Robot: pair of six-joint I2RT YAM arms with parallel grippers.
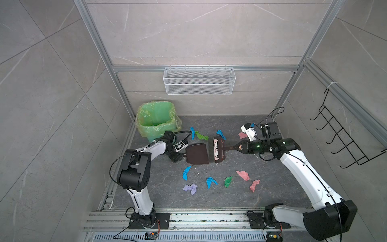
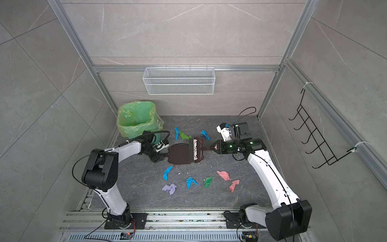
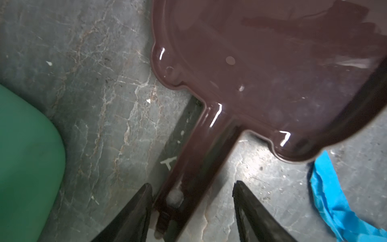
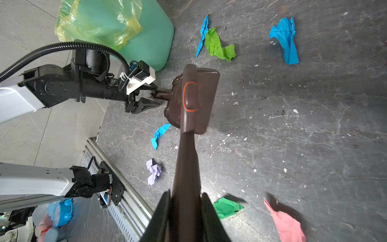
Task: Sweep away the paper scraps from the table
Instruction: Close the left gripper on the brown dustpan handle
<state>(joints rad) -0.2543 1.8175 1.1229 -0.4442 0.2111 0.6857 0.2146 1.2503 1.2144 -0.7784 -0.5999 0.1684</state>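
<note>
The bench (image 1: pixel 272 178) is a dark grey, stone-look slab with thin pale veins, dusted with tiny white crumbs (image 4: pixel 235 103). Lighter grey tiled walls (image 1: pixel 52 83) framed by aluminium rails (image 1: pixel 188 218) close it in. On the back wall, far beyond both pincers, hangs a white wire basket (image 1: pixel 199 80). A black hook rack (image 1: pixel 339 138) is fixed to the side wall out past the right pincer.

The left pincer (image 3: pixel 192 186) is spread, with a finger on either side of the handle of a brown dustpan (image 1: pixel 198 154) that lies flat on the bench. One finger is right beside the handle and the other stands clear of it. The right pincer (image 1: pixel 236 147) is pressed together on the handle of a brown brush (image 1: pixel 216 152), whose bristles meet the dustpan's open edge midway between the two pincers. A green bin (image 1: pixel 156 117) with a translucent liner stands in the bench corner just behind the left pincer.

The paper scraps (image 1: pixel 210 181) lie loose on the bench on both sides of the pincers. On the far side, a blue strip (image 1: pixel 192 132) touches a green scrap (image 1: pixel 201 136), and a pink scrap (image 1: pixel 242 135) lies near the right pincer. On the near side, a blue scrap (image 1: pixel 186 172) lies just beside the dustpan. A lavender scrap (image 1: pixel 190 188) lies further out from it.
</note>
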